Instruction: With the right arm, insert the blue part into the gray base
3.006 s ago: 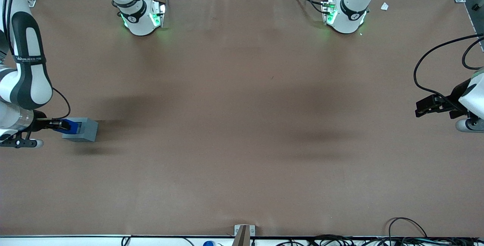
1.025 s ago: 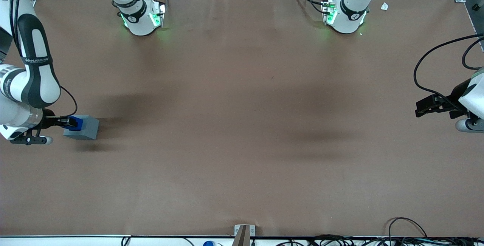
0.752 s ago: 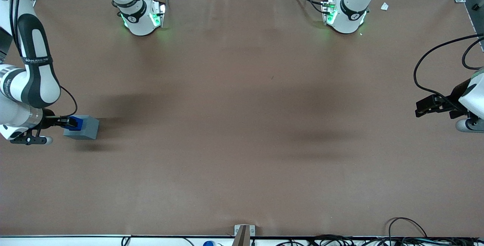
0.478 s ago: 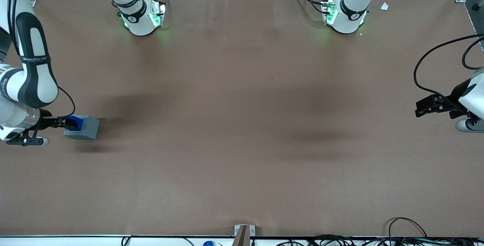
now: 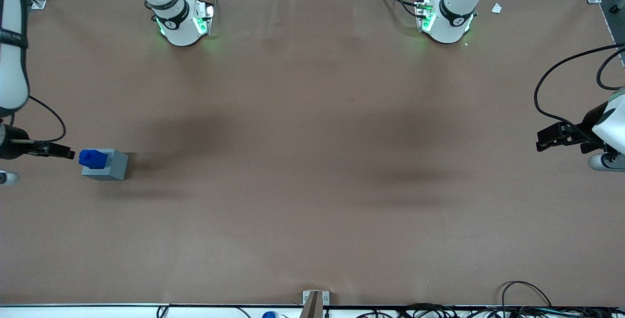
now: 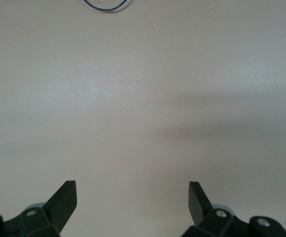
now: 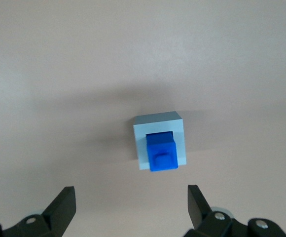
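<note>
My front camera sits high and looks steeply down on the whole brown table (image 5: 312,161), taking in both arm bases. The right wrist camera looks straight down from above, past the gripper (image 7: 130,207) — its fingers spread wide — onto the blue part (image 7: 161,152) seated in the gray base (image 7: 159,140). Both views share that block pair (image 5: 103,163) — the left wrist camera shows only bare tabletop.

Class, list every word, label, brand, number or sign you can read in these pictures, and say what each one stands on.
Black band on the white right arm: white lettering, too blurred to read.
Small bright blue plastic block, seated in the light gray cube base: no text.
Black two-finger gripper, open, raised above the block: no text.
Brown table: no text.
</note>
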### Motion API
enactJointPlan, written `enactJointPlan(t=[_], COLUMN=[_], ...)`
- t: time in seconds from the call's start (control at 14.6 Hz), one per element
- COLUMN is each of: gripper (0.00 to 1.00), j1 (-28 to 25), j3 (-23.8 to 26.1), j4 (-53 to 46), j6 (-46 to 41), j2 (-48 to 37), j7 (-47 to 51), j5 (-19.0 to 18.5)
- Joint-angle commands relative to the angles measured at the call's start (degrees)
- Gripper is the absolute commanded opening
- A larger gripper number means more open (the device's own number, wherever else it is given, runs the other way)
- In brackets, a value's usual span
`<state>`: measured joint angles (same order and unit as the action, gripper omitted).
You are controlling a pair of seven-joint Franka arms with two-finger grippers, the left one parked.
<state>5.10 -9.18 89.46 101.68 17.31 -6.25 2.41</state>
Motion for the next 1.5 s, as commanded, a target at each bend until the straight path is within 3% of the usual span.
enactJointPlan(t=[0.0,0.2,0.41,0.75,1.43], gripper=[1.00,1.00,1.00,1.00,1.00], j1=[-2.6,-6.2,-8.6,-13.2,-14.8], j3=[0.1,0.3,0.5,0.5,1.0], j4=[-1.1,-0.6,1.7,10.4,9.2], j6=[-3.4,-6.6,-10.9,-10.6,-13.0], j2=[-3.1,-7.8,-14.5,-26.1,-26.3], j7=[5.2,14.4,14.9,14.9,13.5], j5=[-0.4,-0.2,-0.3,-1.3,-2.1])
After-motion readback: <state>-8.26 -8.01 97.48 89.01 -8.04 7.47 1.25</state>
